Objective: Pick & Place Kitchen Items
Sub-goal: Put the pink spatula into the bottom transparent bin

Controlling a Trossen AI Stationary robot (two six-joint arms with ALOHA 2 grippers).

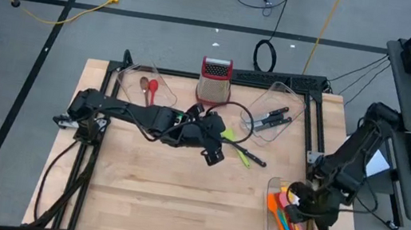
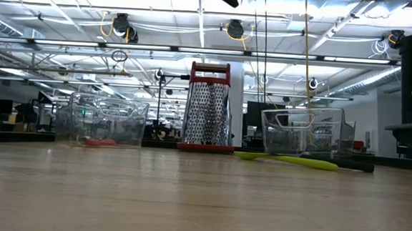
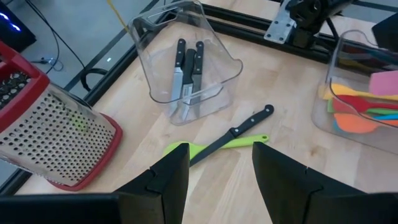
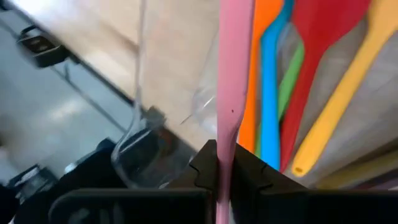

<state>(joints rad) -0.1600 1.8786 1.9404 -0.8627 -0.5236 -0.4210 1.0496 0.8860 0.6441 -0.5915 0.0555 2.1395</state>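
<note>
Right claw (image 4: 225,171) is clamped tight on the handle of a pink utensil (image 4: 233,74), holding it at a clear bin (image 1: 273,221) near the front right corner of the tabletop (image 1: 162,197). That bin holds a packed bundle of colourful utensils: an orange spatula (image 4: 264,62), a blue handle (image 4: 272,106), a green handle (image 4: 290,84), a red spatula (image 4: 317,56) and a yellow spoon (image 4: 339,93).

Left claw (image 3: 214,171) hangs over the middle of the tabletop with its two fingers partly open and nothing between them. Just ahead of it, a black-handled knife (image 3: 239,132) lies flat on the wood, crossed over a lime green utensil (image 3: 186,149); the two touch.

Behind them stands a second clear bin (image 3: 217,68) with several black-handled knives (image 3: 188,62) inside. A steel box grater with a red top (image 1: 214,82) stands at the back centre. A third clear bin (image 1: 125,87) at the back left holds a red spoon (image 1: 152,87) and a brown one (image 1: 144,84).
</note>
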